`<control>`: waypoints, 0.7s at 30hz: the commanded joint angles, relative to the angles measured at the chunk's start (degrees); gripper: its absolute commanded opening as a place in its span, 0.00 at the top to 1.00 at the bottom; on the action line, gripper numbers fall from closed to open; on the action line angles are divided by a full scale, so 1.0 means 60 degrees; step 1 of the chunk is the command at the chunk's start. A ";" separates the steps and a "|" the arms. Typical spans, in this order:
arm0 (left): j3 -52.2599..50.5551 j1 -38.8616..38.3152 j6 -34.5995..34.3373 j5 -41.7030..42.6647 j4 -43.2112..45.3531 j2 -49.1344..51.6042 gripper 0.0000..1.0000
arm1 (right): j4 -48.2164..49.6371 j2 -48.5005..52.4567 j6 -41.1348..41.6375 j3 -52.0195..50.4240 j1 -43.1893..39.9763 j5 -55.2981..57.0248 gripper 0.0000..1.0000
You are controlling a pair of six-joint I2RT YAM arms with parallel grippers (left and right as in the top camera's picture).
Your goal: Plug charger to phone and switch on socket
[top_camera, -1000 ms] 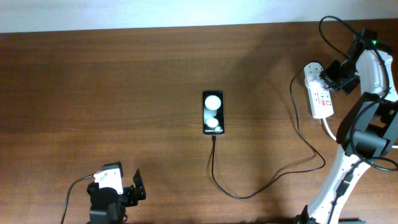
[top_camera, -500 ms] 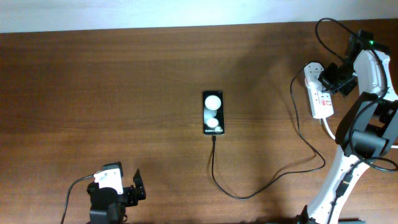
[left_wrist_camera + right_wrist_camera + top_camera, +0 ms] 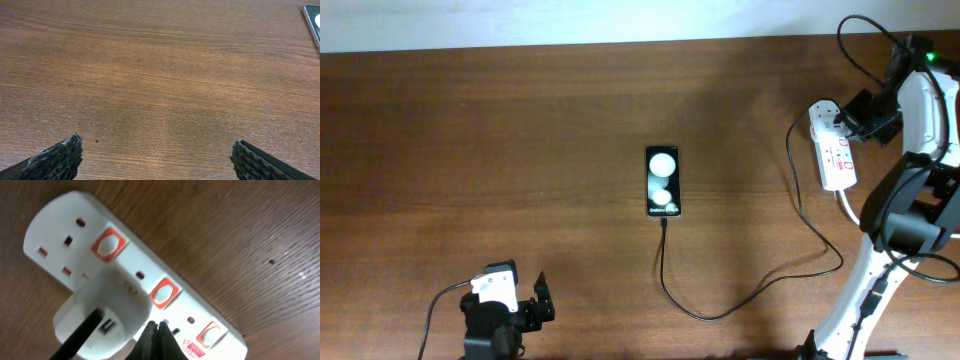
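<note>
The black phone (image 3: 662,181) lies flat mid-table; its corner shows in the left wrist view (image 3: 314,20). The thin black charger cable (image 3: 705,314) runs from the phone's near end in a loop to the white plug adapter (image 3: 823,114), which sits in the white socket strip (image 3: 837,158). In the right wrist view the adapter (image 3: 102,311) sits in the strip (image 3: 55,227), beside the middle red switch (image 3: 163,293). My right gripper (image 3: 157,328) is shut and empty, tips just over the strip by that switch; it also shows overhead (image 3: 846,120). My left gripper (image 3: 157,147) is open and empty.
The left arm (image 3: 500,300) rests at the table's front left, far from the phone. The strip's thick white cord (image 3: 848,205) leads under the right arm to the right. The robot's black cable (image 3: 865,40) arcs over the back right corner.
My right gripper has risen slightly over the far end of the strip. The phone, cable and left arm have not moved.
</note>
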 commanded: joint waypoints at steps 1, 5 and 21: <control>-0.0040 0.0015 0.0120 0.0062 -0.0015 -0.0040 0.01 | 0.0211 -0.0058 0.0109 0.0076 -0.0040 0.0226 0.96; -0.0040 0.0015 0.0124 0.0058 -0.0015 -0.0040 0.01 | 0.0382 0.0062 0.0106 0.0073 -0.0047 -0.0029 0.96; -0.0040 0.0015 0.0120 0.0058 -0.0015 -0.0040 0.01 | 0.0463 0.0823 0.0109 -0.0025 0.0087 -0.0390 0.96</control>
